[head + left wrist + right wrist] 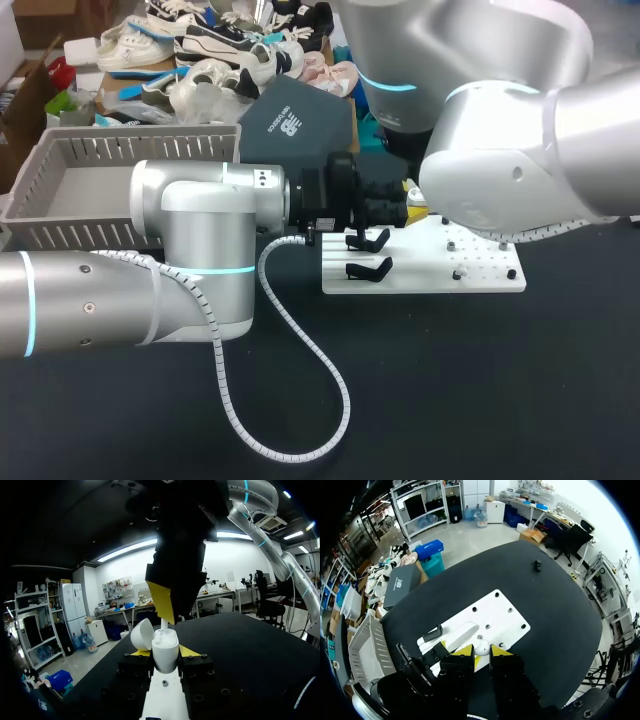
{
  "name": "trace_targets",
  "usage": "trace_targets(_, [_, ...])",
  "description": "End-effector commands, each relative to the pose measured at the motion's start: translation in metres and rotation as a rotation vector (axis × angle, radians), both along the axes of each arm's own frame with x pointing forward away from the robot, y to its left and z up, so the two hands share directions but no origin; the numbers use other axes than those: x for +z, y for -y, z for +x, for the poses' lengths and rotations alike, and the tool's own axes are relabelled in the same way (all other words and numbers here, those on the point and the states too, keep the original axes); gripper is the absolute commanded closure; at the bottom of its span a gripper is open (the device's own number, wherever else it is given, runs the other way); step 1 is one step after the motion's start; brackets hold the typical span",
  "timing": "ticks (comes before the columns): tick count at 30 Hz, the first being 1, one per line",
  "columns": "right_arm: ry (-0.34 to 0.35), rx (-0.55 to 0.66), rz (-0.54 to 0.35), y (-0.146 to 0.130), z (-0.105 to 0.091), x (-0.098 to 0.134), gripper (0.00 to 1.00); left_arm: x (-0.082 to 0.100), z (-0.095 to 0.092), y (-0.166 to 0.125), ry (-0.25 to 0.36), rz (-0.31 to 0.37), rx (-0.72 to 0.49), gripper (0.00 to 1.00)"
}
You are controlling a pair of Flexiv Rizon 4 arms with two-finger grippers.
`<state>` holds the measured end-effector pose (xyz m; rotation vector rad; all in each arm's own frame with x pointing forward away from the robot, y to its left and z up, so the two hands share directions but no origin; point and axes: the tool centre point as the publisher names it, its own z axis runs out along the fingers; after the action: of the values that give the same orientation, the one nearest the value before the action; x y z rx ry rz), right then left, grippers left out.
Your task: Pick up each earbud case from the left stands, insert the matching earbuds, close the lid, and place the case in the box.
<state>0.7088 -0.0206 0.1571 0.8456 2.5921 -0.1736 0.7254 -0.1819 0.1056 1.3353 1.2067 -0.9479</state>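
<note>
My left gripper (165,653) is shut on a white earbud case (165,645), held upright with its round lid (142,633) swung open to one side. Directly above it my right gripper (482,652) holds a white earbud (164,625) by its upper end, the stem pointing down into the case's mouth. One of the right gripper's yellow fingertips (162,602) shows just over the case. In the head view the left gripper (400,212) sits over the white stand board (480,275), and the right arm hides part of the case and the whole earbud.
Two empty black stands (368,240) (368,268) sit on the board's left part. A grey slatted basket (60,160) stands at the back left. A small black object (537,566) lies on the dark tabletop far beyond the board.
</note>
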Motion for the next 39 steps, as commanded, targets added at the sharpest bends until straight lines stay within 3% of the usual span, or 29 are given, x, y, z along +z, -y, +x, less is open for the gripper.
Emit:
trace_targets(1, [-0.001, 0.001, 0.001, 0.0, 0.001, -0.001, 1.0, -0.001, 0.0, 0.0, 0.002, -0.004, 0.001, 1.0])
trace_targets(34, [-0.015, 0.005, 0.046, 0.001, 0.003, -0.016, 1.0, -0.001, 0.0, 0.0, 0.002, -0.004, 0.001, 1.0])
trace_targets(36, [-0.013, 0.006, 0.045, 0.002, 0.003, -0.016, 0.75, -0.001, 0.0, 0.0, 0.002, -0.004, 0.001, 1.0])
trace_targets(39, [-0.001, 0.01, 0.047, 0.003, 0.003, -0.015, 0.55, -0.001, 0.0, 0.0, 0.002, -0.004, 0.001, 1.0])
